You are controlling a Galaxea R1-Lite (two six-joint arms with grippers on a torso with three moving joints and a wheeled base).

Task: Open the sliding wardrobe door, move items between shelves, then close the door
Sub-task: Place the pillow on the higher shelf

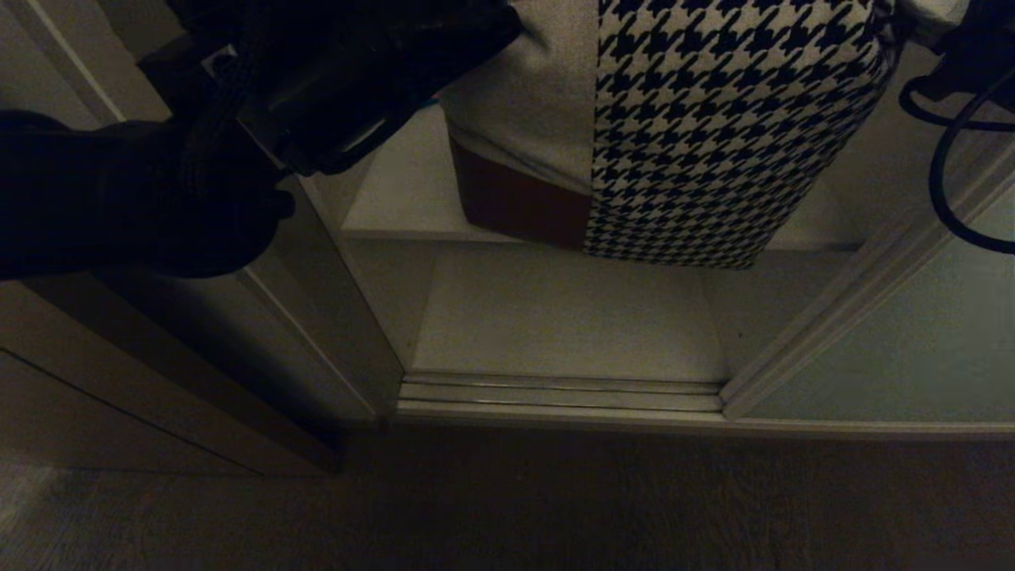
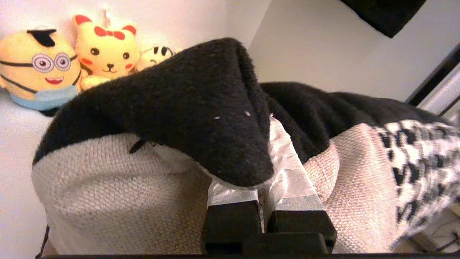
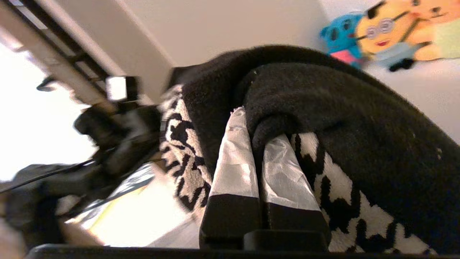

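The left gripper (image 2: pixel 267 169) and right gripper (image 3: pixel 260 158) each clamped an edge of the garment, carrying it level above the open wardrobe's lower shelf (image 1: pixel 563 317), evidently so that it would not unfold.

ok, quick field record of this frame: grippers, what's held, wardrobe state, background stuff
left gripper: shut on the garment, at its black and beige end
right gripper: shut on the garment, at its black and houndstooth end
garment: beige, houndstooth and rust-brown panels with black fleece; hangs between both grippers in front of the shelves
shelves: off-white; the lower board bare where visible
sliding wardrobe door: slid aside, opening exposed
plush toys: row against the back wall, untouched
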